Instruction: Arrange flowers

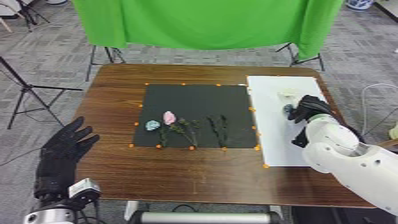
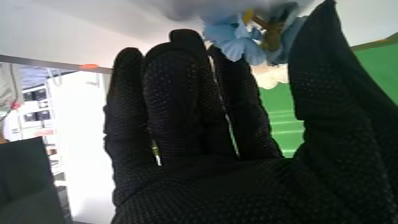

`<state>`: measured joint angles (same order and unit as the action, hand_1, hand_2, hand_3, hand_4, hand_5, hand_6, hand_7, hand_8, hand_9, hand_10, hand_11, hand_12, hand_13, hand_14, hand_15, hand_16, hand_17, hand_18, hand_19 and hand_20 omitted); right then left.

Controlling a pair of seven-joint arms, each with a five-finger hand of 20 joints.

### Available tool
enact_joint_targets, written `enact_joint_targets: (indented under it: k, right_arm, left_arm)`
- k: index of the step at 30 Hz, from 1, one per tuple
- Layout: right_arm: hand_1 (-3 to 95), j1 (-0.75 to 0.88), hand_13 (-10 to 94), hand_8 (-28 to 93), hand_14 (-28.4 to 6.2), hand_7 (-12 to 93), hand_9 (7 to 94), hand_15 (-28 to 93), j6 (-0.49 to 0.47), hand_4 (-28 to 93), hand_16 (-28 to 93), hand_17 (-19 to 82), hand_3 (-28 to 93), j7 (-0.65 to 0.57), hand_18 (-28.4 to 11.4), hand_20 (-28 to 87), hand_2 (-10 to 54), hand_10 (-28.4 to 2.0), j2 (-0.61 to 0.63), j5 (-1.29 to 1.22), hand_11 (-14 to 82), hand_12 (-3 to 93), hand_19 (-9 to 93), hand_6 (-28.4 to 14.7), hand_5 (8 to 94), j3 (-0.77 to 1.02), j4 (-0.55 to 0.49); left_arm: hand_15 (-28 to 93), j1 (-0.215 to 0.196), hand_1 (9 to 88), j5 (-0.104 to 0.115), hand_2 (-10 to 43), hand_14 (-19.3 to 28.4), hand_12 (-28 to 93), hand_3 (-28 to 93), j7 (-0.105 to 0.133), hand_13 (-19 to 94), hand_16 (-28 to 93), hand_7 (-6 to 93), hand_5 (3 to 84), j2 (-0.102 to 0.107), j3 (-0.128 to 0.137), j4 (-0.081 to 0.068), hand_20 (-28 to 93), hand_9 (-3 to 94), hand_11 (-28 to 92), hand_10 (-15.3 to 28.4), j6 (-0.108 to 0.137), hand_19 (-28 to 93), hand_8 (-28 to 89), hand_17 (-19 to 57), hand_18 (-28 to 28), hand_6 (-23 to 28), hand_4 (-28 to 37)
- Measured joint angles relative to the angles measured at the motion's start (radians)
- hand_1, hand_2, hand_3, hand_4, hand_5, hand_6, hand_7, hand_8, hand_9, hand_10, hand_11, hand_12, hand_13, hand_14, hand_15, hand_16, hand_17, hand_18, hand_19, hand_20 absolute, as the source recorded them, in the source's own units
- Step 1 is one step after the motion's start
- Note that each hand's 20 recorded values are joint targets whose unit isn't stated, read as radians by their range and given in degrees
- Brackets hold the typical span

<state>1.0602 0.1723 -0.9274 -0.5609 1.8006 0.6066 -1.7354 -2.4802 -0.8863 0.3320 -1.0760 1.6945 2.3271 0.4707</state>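
Your working piece is the blue flower [image 1: 289, 108] on the white board [image 1: 282, 142]. Take twelve as straight ahead across the tabletop [image 1: 204, 175]. At about three o'clock from that flower, right beside it, is your right hand [image 1: 313, 106]. It is open: the wrist view has the fingers straight, with the petals near the fingertips and the thumb. You can't tell whether any of them touch the flower, but nothing curls round it.

Just off at twelve o'clock from the blue flower lies a cream flower [image 1: 287, 93], on the same board. Toward nine, the dark mat [image 1: 195, 95] carries the part already laid out: a pink flower [image 1: 169, 118], a second blue bloom [image 1: 153, 125] beside it at about seven, and green sprigs [image 1: 224, 124] toward three. Farther out, around eight o'clock, your left hand [image 1: 64, 150] is at the tabletop's edge, open and holding nothing.

You look to be at the picking step, with the arrangement partly built. Next, you likely need to bring thumb and fingers together on the stem rather than the petals, lift clear of the cream flower, then carry toward nine and set it on the mat. Close too high and you may crush the bloom or drag its neighbour.
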Motion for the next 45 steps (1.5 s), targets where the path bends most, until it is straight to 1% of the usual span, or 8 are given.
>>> enact_joint_targets:
  k: [6, 14, 16, 18, 24, 29, 39, 45]
  right_arm:
    - [40.2, -0.012, 68, -17, -8.1, 24, 68.5, 82, 0.0, -28, 9, 23, 87, -0.004, -20.3, 13, -9.5, -10.5, 0.004, 0.001, 27.3, 13.4, 89, 0.8, 62.0, -0.026, 0.005]
    - [38.5, -0.064, 69, -17, -8.0, 24, 69.6, 82, 0.045, -28, 10, 24, 86, -0.015, -20.5, 13, -9.5, -11.0, 0.009, 0.018, 27.3, 13.9, 89, 0.8, 62.9, -0.108, 0.024]
    - [39.0, -0.091, 70, -17, -7.9, 24, 71.6, 81, 0.079, -28, 10, 25, 85, -0.025, -20.4, 13, -9.5, -10.5, 0.009, 0.024, 27.3, 13.9, 89, 1.2, 65.1, -0.153, 0.031]
    - [40.4, -0.125, 71, -11, -7.5, 25, 73.6, 81, 0.112, -28, 10, 26, 83, -0.037, -20.3, 13, -9.5, -10.1, 0.009, 0.033, 26.6, 14.6, 90, 1.2, 66.9, -0.205, 0.041]
    - [48.2, -0.242, 76, -3, -6.2, 27, 87.9, 79, 0.238, -28, 13, 30, 77, -0.106, -19.9, 10, -9.5, -7.8, 0.003, 0.082, 15.9, 25.1, 93, 2.4, 79.7, -0.389, 0.091]
    - [50.1, -0.307, 78, -2, -5.6, 25, 91.0, 79, 0.336, -28, 13, 31, 78, -0.151, -19.8, 11, -9.5, -7.4, -0.001, 0.124, 14.0, 27.1, 93, 2.8, 83.1, -0.506, 0.125]
    - [50.5, -0.311, 78, 0, -5.4, 24, 91.6, 79, 0.338, -28, 14, 31, 79, -0.127, -19.6, 12, -9.5, -8.0, 0.019, 0.136, 13.7, 27.8, 93, 2.0, 84.3, -0.494, 0.1]
    - [50.3, -0.245, 76, 1, -4.7, 24, 91.3, 80, 0.293, -28, 15, 29, 79, 0.03, -18.5, 12, -9.5, -7.8, 0.055, 0.079, 13.6, 28.3, 93, 1.9, 84.1, -0.327, 0.034]
  left_arm:
    - [50, 0.0, 24.3, 0.001, 7.2, 25.4, 8, 83, 0.002, 28, -10, 17.0, 37.1, 0.001, 0.0, 0.0, -1, 34.6, 27, 18.2, 0.0, 58, -12, -9.3, 23.5, 8.9, -21.9]
    - [51, 0.011, 24.2, -0.002, 7.3, 25.2, 8, 83, -0.004, 28, -10, 17.1, 37.1, 0.001, 0.0, -0.004, -1, 34.6, 27, 18.1, -0.004, 58, -12, -9.2, 23.4, 8.9, -21.9]
    - [51, 0.015, 24.2, -0.002, 7.4, 25.2, 8, 83, -0.007, 28, -10, 17.1, 37.1, 0.001, 0.0, -0.004, -1, 34.6, 27, 18.1, -0.006, 58, -12, -9.2, 23.4, 9.0, -21.9]
    - [51, 0.019, 24.2, -0.004, 7.4, 25.2, 8, 83, -0.011, 28, -10, 17.0, 37.1, 0.0, 0.0, -0.005, -1, 34.6, 27, 18.2, -0.009, 58, -12, -9.3, 23.4, 9.0, -21.9]
    - [50, 0.027, 24.2, -0.007, 7.4, 25.2, 8, 83, -0.013, 28, -10, 17.0, 37.1, 0.001, -0.001, -0.009, -1, 34.5, 27, 18.1, -0.014, 58, -12, -9.2, 23.4, 9.0, -21.9]
    - [50, 0.028, 24.2, -0.007, 7.4, 25.2, 8, 83, -0.011, 28, -10, 17.0, 37.1, 0.001, -0.003, -0.009, -1, 34.5, 27, 18.1, -0.014, 58, -12, -9.2, 23.4, 9.0, -22.0]
    - [50, 0.017, 23.9, -0.005, 7.5, 25.2, 8, 83, -0.006, 28, -10, 17.0, 37.1, 0.001, -0.003, -0.008, -1, 34.6, 27, 18.2, -0.012, 58, -12, -9.3, 23.4, 9.0, -22.2]
    - [50, 0.008, 23.7, -0.004, 7.4, 25.3, 8, 83, -0.002, 28, -10, 17.0, 37.0, 0.002, 0.001, -0.007, -1, 34.6, 27, 18.1, -0.011, 58, -12, -9.3, 23.4, 9.0, -22.1]
